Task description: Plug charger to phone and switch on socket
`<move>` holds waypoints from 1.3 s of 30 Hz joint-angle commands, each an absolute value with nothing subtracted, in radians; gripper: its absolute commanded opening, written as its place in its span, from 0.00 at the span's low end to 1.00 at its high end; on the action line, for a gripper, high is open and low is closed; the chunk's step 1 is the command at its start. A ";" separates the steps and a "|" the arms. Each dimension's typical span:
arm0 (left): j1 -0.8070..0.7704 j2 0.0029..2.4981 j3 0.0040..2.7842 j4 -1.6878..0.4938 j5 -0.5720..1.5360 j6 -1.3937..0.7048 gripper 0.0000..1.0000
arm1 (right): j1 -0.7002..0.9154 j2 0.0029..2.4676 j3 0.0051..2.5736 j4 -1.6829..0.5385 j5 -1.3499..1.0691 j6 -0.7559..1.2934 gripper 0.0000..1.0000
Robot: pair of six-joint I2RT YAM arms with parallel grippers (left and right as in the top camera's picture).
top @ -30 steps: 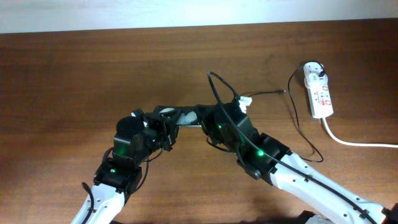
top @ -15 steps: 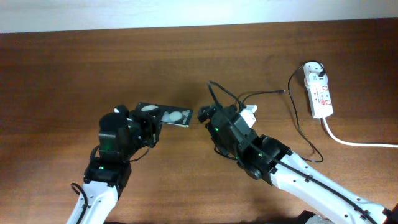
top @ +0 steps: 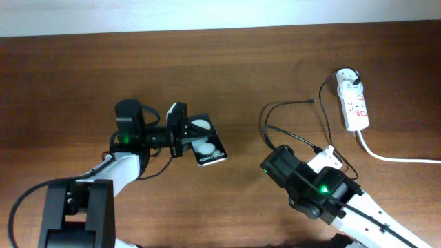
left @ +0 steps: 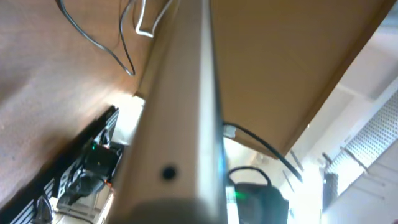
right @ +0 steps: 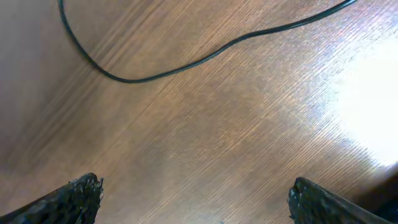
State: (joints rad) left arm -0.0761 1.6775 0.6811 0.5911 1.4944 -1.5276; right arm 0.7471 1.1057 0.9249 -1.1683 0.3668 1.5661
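The phone (top: 204,142), a black slab with two white spots, is held by its left end in my left gripper (top: 180,131), which is shut on it. In the left wrist view the phone's (left: 180,106) pale edge fills the middle of the frame. The charger's black cable (top: 296,105) loops on the table to the right of the phone, apart from it, and I cannot make out its tip. Its plug head (top: 348,74) sits in the white socket (top: 355,103) at the far right. My right gripper (right: 199,193) hangs open over bare wood, below a stretch of cable (right: 186,62).
The socket's thick white cord (top: 400,158) runs off the right edge. My right arm (top: 310,186) lies across the front right of the table. The pale wall edge (top: 207,14) bounds the table at the back.
My right gripper has opened and pulled back to the right and front, away from the phone. My left arm has turned with the phone, and the cable has settled further right.
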 commanded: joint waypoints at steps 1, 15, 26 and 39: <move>-0.076 1.677 0.701 0.598 1.560 -1.463 0.00 | 0.745 1.126 0.925 -1.119 0.440 1.560 0.99; -0.076 1.677 0.701 0.598 1.557 -1.464 0.00 | 0.201 1.844 1.392 -0.803 0.272 1.074 0.90; -0.076 1.677 0.701 0.598 1.556 -1.464 0.00 | 0.211 2.103 1.391 -0.497 0.104 0.726 0.13; -0.076 1.677 0.701 0.598 1.556 -1.464 0.00 | 0.302 2.103 1.391 -0.722 -0.025 0.488 0.52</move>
State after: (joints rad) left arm -0.0761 1.6775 0.6884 0.5919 1.5375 -1.4834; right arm 0.3065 2.0659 1.4117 -0.7238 -0.0448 0.4091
